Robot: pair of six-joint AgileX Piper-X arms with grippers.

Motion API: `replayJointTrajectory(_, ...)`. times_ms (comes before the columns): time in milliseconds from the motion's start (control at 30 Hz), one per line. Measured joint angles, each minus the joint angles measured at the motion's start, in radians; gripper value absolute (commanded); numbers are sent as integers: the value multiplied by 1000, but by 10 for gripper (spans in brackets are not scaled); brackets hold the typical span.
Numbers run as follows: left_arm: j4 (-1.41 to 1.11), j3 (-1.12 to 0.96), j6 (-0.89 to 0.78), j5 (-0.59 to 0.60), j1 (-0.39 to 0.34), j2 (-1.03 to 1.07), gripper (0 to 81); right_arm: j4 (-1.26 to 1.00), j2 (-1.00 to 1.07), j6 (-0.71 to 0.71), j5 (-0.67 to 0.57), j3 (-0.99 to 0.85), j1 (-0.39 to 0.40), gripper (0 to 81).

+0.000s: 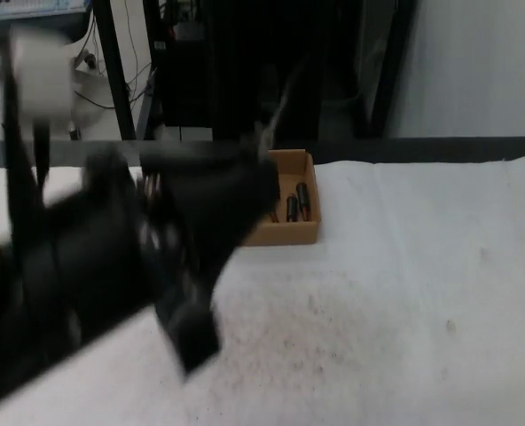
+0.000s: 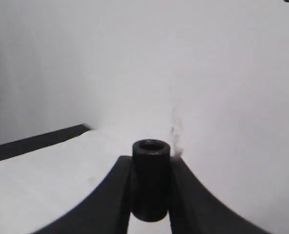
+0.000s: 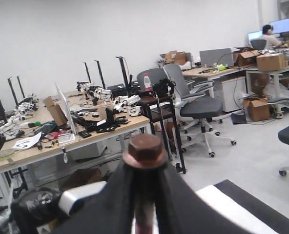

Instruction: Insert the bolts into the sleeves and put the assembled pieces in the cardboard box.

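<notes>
My left gripper (image 2: 151,165) is shut on a black sleeve (image 2: 151,183), which stands upright between the fingers with its open bore facing the camera, above white cloth. A bolt (image 3: 144,151) with a rusty brown hex head sits in my right gripper (image 3: 145,171), which is shut on its shank; the head sticks out past the fingertips. The cardboard box (image 1: 300,232) rests at the back middle of the bench with a few dark assembled pieces (image 1: 298,202) inside. A blurred dark arm (image 1: 156,257) hangs over the left of the bench, covering the box's left part.
White cloth (image 1: 404,293) covers the bench, and its right half lies open. A dark strip (image 1: 422,146) marks the bench's far edge. Behind the bolt, the right wrist view looks out over a room with desks and chairs.
</notes>
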Motion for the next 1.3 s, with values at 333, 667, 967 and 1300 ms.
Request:
replayJointTrajectory(333, -116, 77, -47, 145, 0, -8, 3, -10, 63, -46, 134, 132, 210, 8)
replayJointTrajectory(667, -63, 77, -31, 180, 0, -8, 3, -99, 137, -56, 173, 159, 326, 8)
replayJointTrajectory(967, -102, 77, 55, 168, 0, -8, 3, -145, 137, -76, 177, 159, 329, 8)
replayJointTrajectory(1300, -145, 77, 231, 64, 0, -8, 3, -145, 137, -120, 177, 168, 329, 8)
